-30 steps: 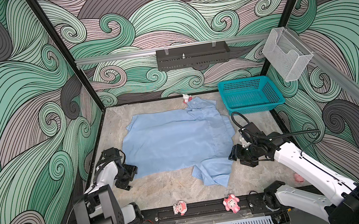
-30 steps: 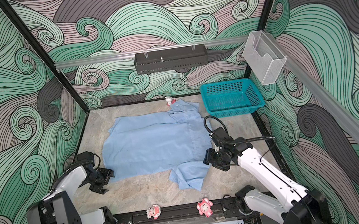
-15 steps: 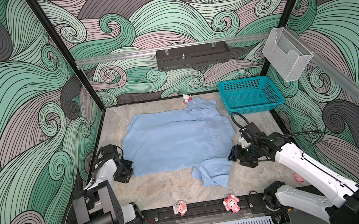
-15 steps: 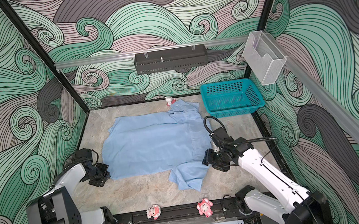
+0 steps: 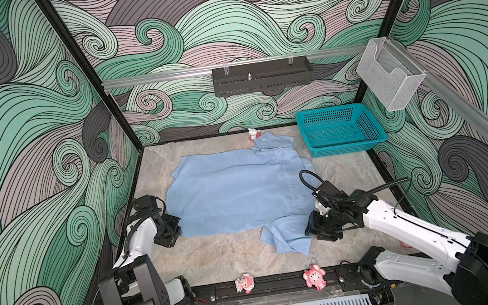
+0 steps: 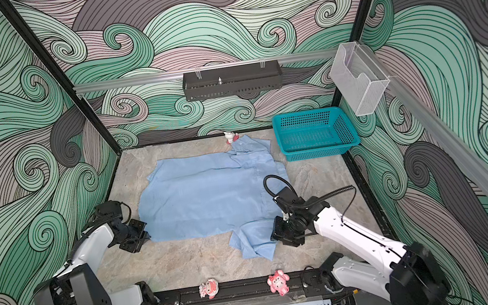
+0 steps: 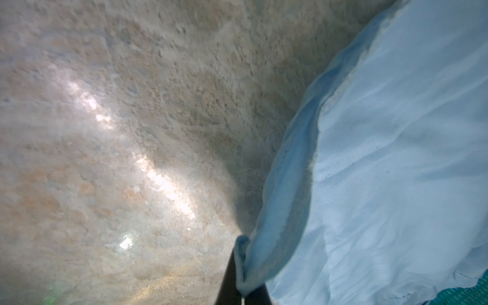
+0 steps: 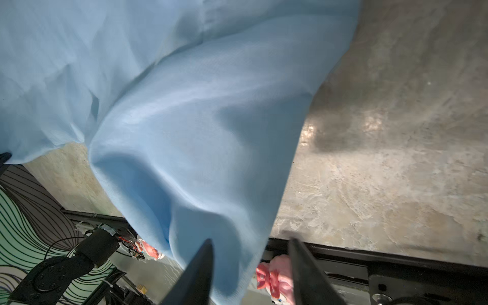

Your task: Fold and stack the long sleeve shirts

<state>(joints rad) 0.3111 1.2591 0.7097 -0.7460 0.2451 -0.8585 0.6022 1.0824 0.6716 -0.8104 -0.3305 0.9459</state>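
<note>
The left end effector (image 7: 241, 287) is clamped tight on a bunched corner of the light blue shirt (image 5: 236, 197), at the hem's near left end, as the left wrist view shows up close. The right end effector (image 8: 250, 241) stands partly apart, its two dark fingers (image 8: 200, 266) straddling the edge of the near sleeve (image 5: 288, 238) without pinching the cloth; in both top views it sits low at that sleeve's right side. The shirt lies spread mostly flat across the middle of the tabletop (image 5: 229, 260), one sleeve (image 5: 267, 141) rumpled toward the far right corner and the other sleeve folded down and crumpled at the near right, jutting past the hem toward the front. A teal basket (image 5: 347, 148) stands just right of the far sleeve, in the far right corner, apart from the cloth. A small white and red figurine (image 5: 253, 133) sits at the back edge, touching or just beside the far sleeve. Two pink toys (image 5: 245, 283) (image 5: 314, 276) rest on the black front rail (image 5: 282, 285), well apart from the shirt.
</note>
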